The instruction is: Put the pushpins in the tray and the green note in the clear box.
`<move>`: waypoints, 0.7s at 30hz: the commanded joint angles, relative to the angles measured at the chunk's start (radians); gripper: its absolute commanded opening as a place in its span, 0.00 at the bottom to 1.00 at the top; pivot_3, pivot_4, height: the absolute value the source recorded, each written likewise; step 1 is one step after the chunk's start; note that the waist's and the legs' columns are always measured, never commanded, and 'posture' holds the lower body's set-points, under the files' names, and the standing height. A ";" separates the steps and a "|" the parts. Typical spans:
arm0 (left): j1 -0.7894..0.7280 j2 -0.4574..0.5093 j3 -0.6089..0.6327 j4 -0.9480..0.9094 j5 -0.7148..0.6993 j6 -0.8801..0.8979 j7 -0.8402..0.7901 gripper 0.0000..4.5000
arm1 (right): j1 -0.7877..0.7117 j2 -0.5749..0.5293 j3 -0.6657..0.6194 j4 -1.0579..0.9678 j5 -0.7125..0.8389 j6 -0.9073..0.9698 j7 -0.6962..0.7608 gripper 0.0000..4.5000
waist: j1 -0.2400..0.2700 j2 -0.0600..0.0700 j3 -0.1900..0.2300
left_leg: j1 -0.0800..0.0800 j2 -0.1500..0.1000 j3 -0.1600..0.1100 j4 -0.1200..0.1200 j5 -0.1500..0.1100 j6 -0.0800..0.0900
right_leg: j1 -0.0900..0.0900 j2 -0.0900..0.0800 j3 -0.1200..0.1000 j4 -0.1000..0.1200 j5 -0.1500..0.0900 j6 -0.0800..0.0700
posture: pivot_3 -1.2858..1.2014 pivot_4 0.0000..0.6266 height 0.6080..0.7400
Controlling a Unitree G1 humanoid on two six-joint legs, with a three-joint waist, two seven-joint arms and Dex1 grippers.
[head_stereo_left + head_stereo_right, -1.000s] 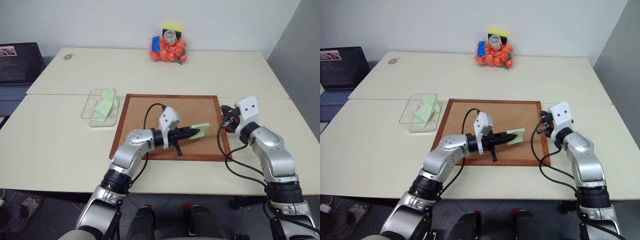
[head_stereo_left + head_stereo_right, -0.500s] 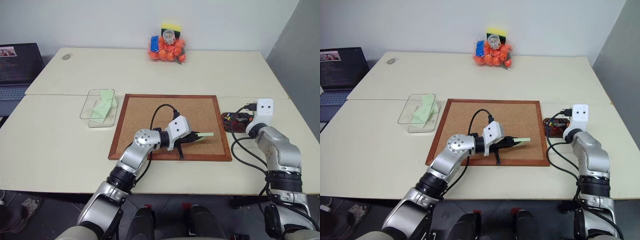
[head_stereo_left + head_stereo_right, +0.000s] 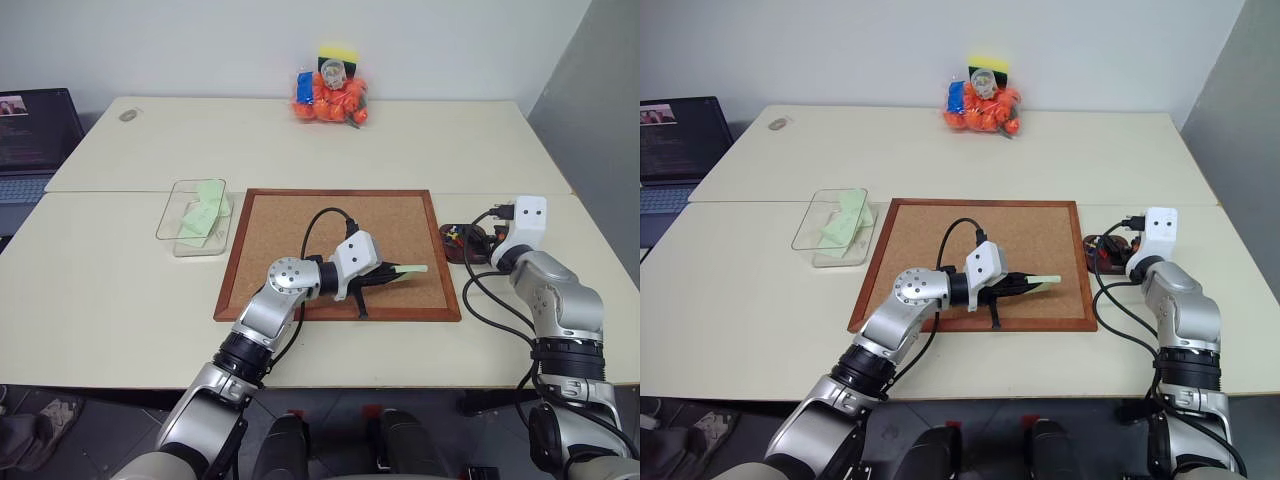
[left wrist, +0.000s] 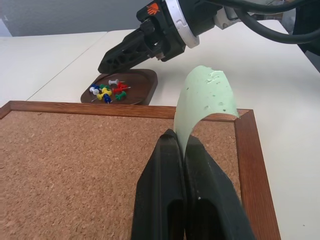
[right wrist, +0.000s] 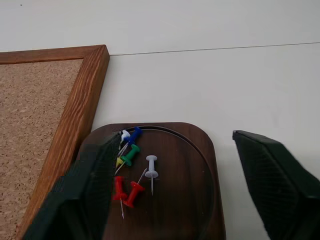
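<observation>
Your right gripper (image 5: 170,200) just spread wide over the tray (image 5: 195,150) (pushpins (image 5: 131,170) inside); left gripper (image 4: 184,145) pinches the green note (image 4: 205,100), box next.

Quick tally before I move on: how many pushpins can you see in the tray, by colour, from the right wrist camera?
white pushpins: 2
red pushpins: 2
blue pushpin: 1
green pushpin: 1
yellow pushpin: 1
Total: 7 showing in the tray; the right gripper may hide more.
</observation>
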 commanded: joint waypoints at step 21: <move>0.038 0.081 0.443 -0.216 0.158 0.178 0.736 0.00 | 0.167 -0.051 0.269 -0.576 0.231 -0.131 0.482 0.99 | 0.002 0.000 0.000 | 0.000 0.001 -0.002 0.000 0.000 0.000 | 0.000 0.001 -0.001 -0.001 0.000 0.001 | 0.52 0.24 1.00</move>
